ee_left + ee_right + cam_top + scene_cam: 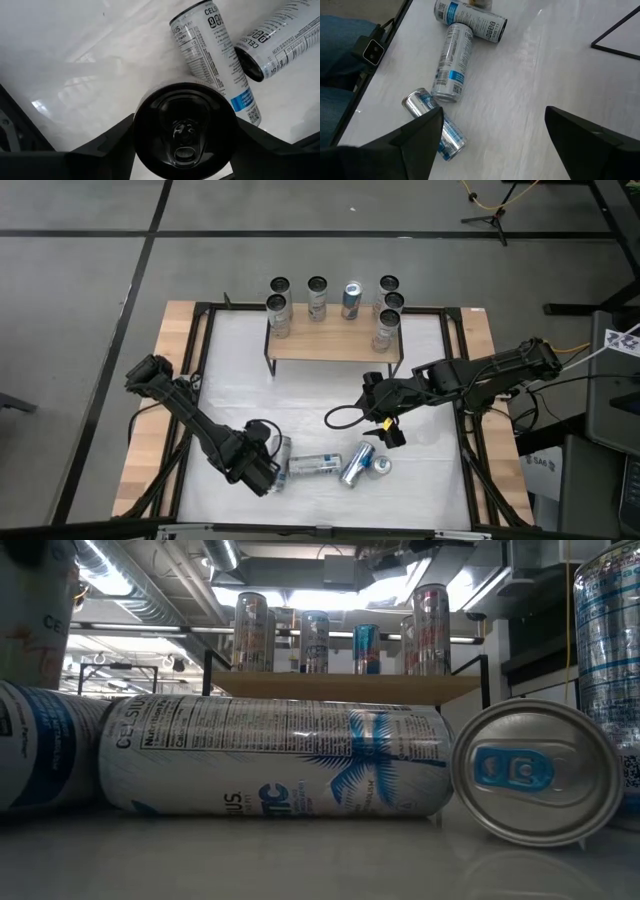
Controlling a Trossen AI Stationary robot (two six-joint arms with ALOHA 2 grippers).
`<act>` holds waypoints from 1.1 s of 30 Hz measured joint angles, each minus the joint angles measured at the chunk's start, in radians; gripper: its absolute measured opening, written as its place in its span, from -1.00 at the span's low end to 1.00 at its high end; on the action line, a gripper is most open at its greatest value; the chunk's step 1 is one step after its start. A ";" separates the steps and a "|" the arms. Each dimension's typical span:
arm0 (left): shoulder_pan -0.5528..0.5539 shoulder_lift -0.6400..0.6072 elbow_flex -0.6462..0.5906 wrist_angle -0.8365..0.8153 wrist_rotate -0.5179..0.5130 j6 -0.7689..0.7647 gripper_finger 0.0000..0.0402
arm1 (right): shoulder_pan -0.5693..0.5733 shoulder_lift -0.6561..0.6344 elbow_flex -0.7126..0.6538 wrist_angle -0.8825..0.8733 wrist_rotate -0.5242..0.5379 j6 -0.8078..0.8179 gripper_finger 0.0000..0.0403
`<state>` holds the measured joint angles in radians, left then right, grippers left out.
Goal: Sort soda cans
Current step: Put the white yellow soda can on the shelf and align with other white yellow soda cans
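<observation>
A black-topped soda can [184, 131] stands upright between the fingers of my left gripper [184, 137], at the table's near left [272, 456]. Three more soda cans lie on their sides to its right: one [315, 465], a second [357, 463] and a third [381, 466]. Near the table's middle right my right gripper [490, 145] hangs open above the bare white top [388, 428], with nothing between its fingers; the lying cans [452, 62] are in front of it. Several cans stand on the far shelf [330, 345]. My left gripper pinches the black-topped can between its two fingers, on opposite sides of its wall just under the top rim [139, 120]. The fingers come from above, pointing down. The can is upright; its own body hides its foot.
The wooden shelf on black legs spans the far middle. A black frame rail [200, 360] runs along the table's sides. A dark cable loop [340, 418] lies by my right arm. A person's legs [340, 55] show beyond the table edge. Bare white tabletop [300, 395] lies between shelf and cans.
</observation>
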<state>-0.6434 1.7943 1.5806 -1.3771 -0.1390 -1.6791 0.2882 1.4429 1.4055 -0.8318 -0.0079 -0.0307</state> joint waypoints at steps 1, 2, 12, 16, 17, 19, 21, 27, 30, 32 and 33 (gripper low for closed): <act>0.004 0.000 0.000 -0.001 0.000 0.011 0.17 | 0.000 0.000 0.000 0.000 0.000 0.000 0.71; 0.008 0.000 0.000 -0.001 0.000 0.021 0.17 | 0.000 0.000 0.000 0.000 0.000 0.000 0.71; 0.086 0.000 0.000 -0.006 -0.026 0.208 0.18 | 0.000 0.000 0.000 0.000 0.000 0.000 0.71; 0.126 0.000 0.000 -0.006 -0.035 0.292 0.18 | 0.000 0.000 0.000 0.000 0.000 0.000 0.71; 0.135 0.000 0.000 -0.006 -0.036 0.313 0.18 | 0.000 0.000 0.000 0.000 0.000 0.000 0.71; 0.152 0.000 0.000 -0.005 -0.043 0.355 0.19 | 0.000 0.000 0.000 0.000 0.000 0.000 0.71; 0.169 0.000 -0.001 -0.005 -0.059 0.394 0.19 | 0.000 0.000 0.000 0.000 0.000 0.000 0.71; 0.223 0.002 -0.002 -0.003 -0.099 0.512 0.19 | 0.000 0.000 0.000 0.000 0.000 0.000 0.71; 0.250 0.002 -0.002 0.002 -0.114 0.575 0.19 | 0.000 0.000 0.000 -0.001 0.000 0.000 0.71; 0.268 0.002 -0.002 0.004 -0.123 0.613 0.19 | 0.000 0.000 0.000 -0.001 0.000 0.000 0.71; 0.277 0.002 -0.002 0.004 -0.130 0.630 0.19 | 0.000 0.000 0.000 -0.001 0.000 0.000 0.71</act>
<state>-0.3665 1.7966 1.5784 -1.3731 -0.2694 -1.0487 0.2882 1.4429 1.4055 -0.8330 -0.0082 -0.0311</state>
